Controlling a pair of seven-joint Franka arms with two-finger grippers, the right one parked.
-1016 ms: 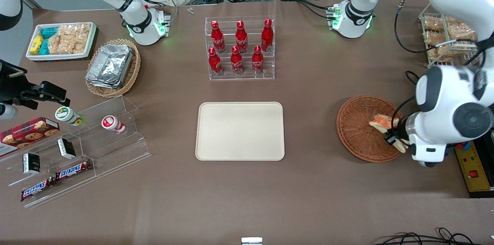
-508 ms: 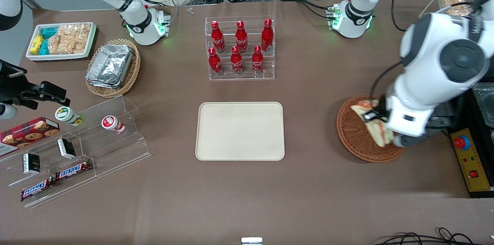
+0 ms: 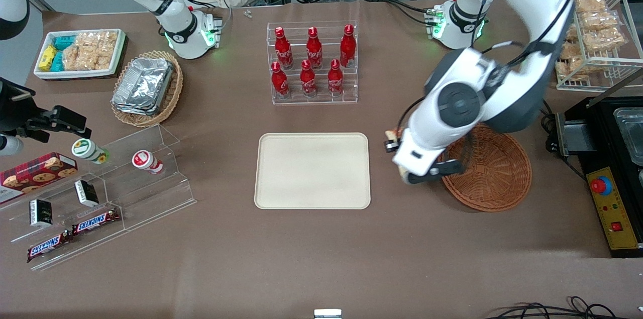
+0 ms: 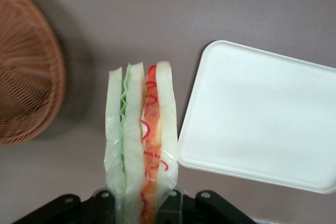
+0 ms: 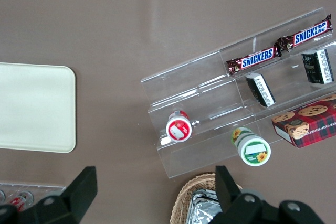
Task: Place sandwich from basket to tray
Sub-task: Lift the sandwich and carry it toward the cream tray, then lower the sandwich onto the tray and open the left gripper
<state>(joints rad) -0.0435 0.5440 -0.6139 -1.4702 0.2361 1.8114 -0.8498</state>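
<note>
The jaws are clamped on the sandwich, one finger on each bread face, so its cut edge with green and orange-red filling faces the wrist camera. In the front view the gripper sits right of centre in the frame, held above bare brown table in the gap between the tray and the basket, with only a sliver of sandwich peeking out past the arm's white wrist. The wrist view shows the same: the sandwich hangs over the tablecloth with the tray just beside one face and the basket a little apart from the other.
</note>
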